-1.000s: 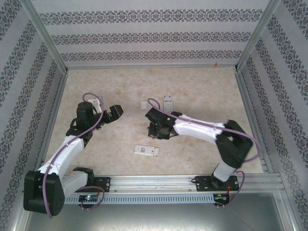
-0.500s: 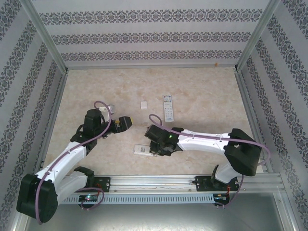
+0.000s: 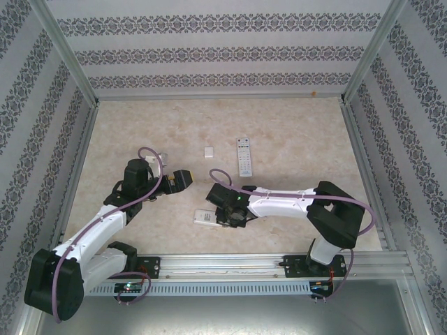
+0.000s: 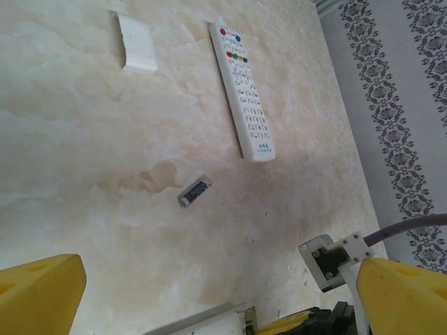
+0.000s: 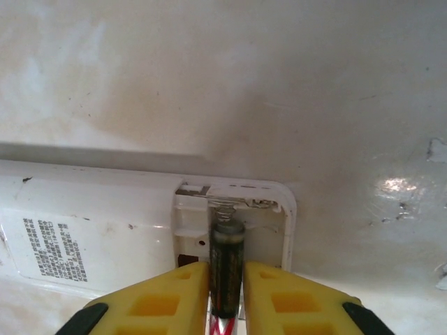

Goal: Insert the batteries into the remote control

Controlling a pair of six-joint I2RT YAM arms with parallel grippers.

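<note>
From where I stand, the right gripper [image 5: 225, 296] is over the near remote [image 5: 105, 223], which lies face down with its battery bay [image 5: 269, 230] open. The yellow fingers [image 5: 167, 293] sit against both sides of a battery [image 5: 227, 258], so I take it as gripped. From this angle I can't tell how firmly the pads press.

What matters is the line-up. The battery's long axis runs straight away from the gripper and across the remote's width, in line with the left slot of the bay. Its far end meets the spring [image 5: 223, 206] at the bay's end wall, and its near end is between the fingers. I judge the next move to be a push forward against the spring while the near end is pressed down into the slot. If it goes askew, it could ride up on the bay's rim.

The left gripper [image 4: 220, 279] hangs with its jaws wide apart and nothing in them, well to the side of the remote. Ahead of it a loose battery [image 4: 194, 191] lies slantwise on the table [image 4: 84, 174]. Beyond that are a second remote [image 4: 243, 91], buttons up, and a small white cover [image 4: 136, 42]. The right arm is plainly the one placed for this insertion.
</note>
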